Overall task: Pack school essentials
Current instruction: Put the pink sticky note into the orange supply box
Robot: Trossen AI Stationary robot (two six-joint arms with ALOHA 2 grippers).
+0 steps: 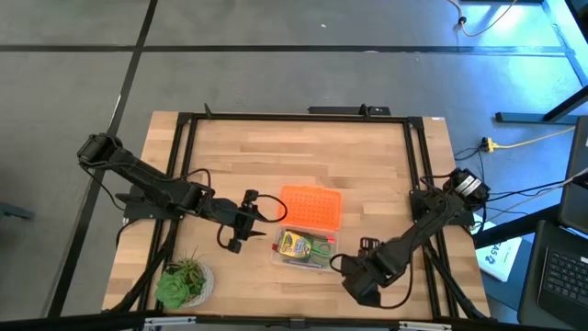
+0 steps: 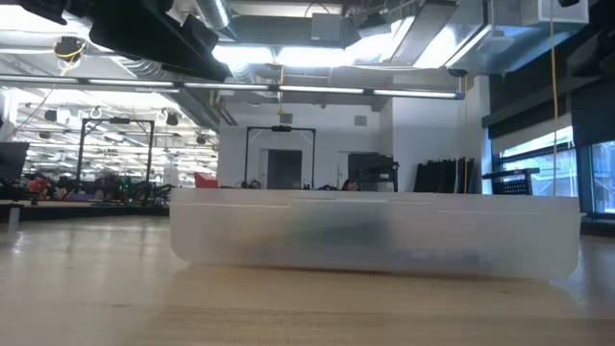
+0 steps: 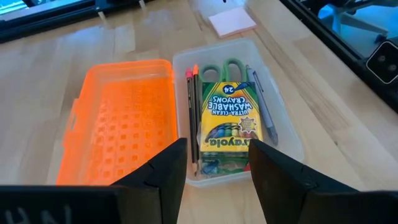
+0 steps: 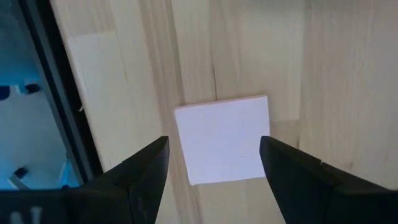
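Note:
The clear case (image 3: 283, 134) sits on the table and holds the yellow-green crayon box (image 3: 229, 121), the green-handled scissors (image 3: 222, 68), two pencils (image 3: 191, 106) and the greyish pen (image 3: 264, 102). Its orange lid (image 3: 121, 118) lies open beside it. The pink note pad (image 4: 224, 146) lies flat on the table just beyond the case's far end (image 3: 231, 22). My left gripper (image 3: 217, 146) hovers open by the case's near end (image 1: 241, 221). My right gripper (image 4: 214, 142) is open above the pad, pointing down, one finger on each side of it. I see what looks like a red eraser in the case.
A small potted plant (image 1: 184, 280) stands near the table's front left corner. The black frame rail (image 4: 53, 106) runs close beside the note pad. In the low view the case (image 2: 375, 235) fills the middle of the table. Bare wood lies behind the lid (image 1: 303, 152).

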